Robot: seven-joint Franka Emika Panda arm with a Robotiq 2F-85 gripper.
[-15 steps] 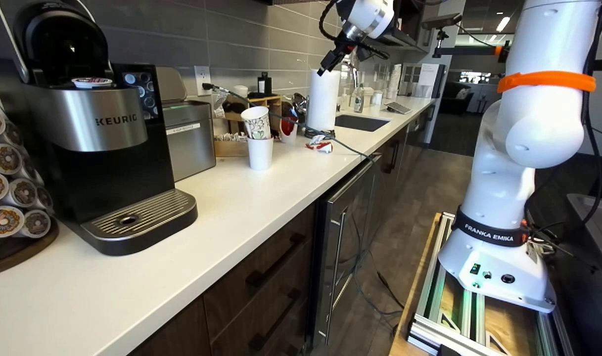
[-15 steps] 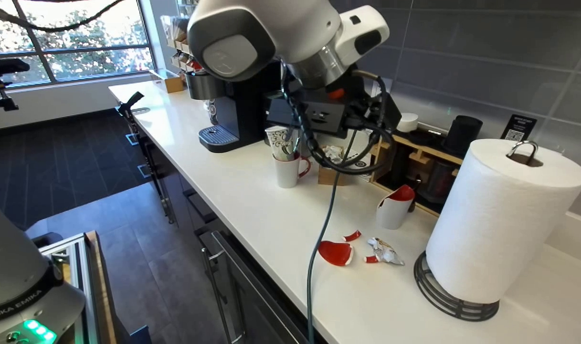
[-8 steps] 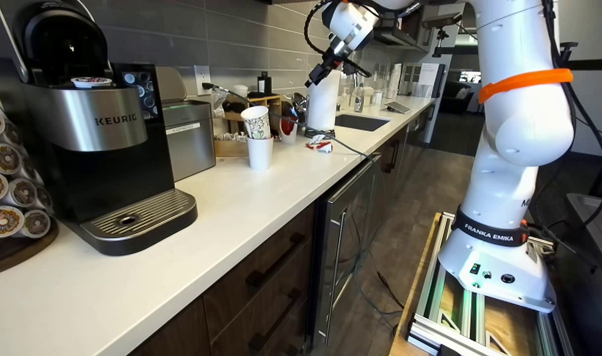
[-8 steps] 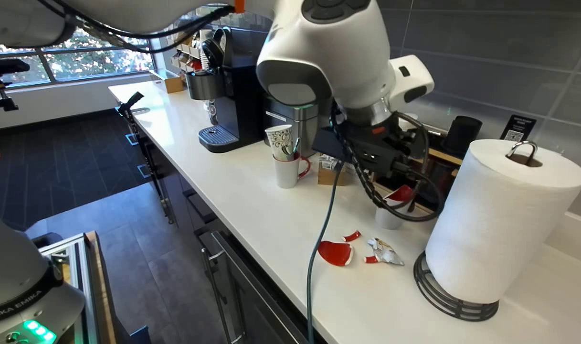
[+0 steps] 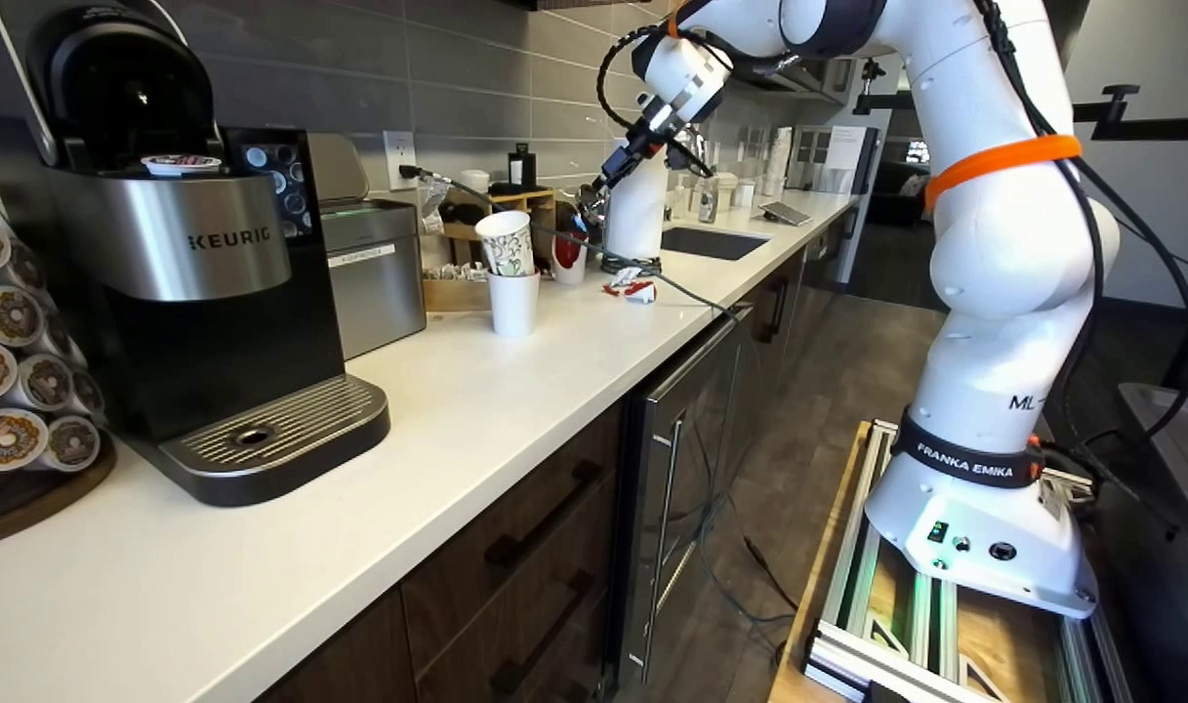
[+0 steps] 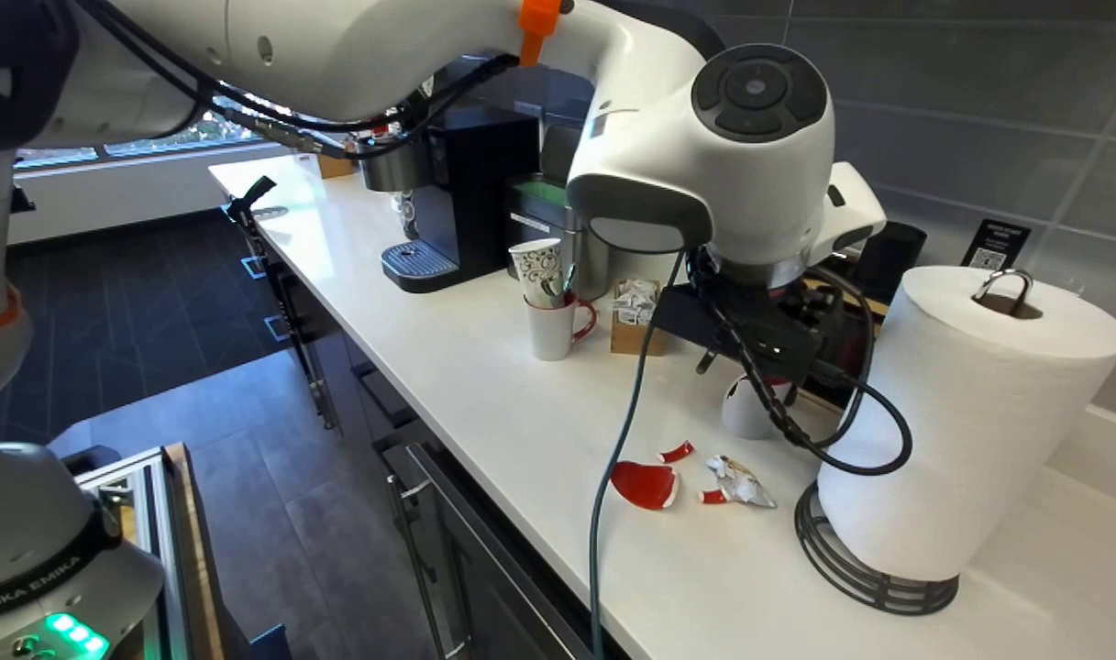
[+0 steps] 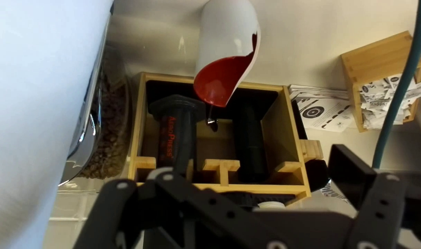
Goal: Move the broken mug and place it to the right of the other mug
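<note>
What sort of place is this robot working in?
Likely a kitchenette, maybe in an office: there's a Keurig coffee maker with coffee pods stacked beside it, and a sink farther along.

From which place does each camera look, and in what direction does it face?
Wrist view: mounted by the black gripper, which shows open; faces the broken red-lined white mug and the wooden organizer.
An exterior view: near the silver and black coffee machine, facing the dark sink; white arm, base and gripper show.
An exterior view: near the white paper-towel roll, facing back toward the coffee machine; arm and base show, gripper mostly hidden.
Both exterior views share the white counter, coffee machine and mug.
</note>
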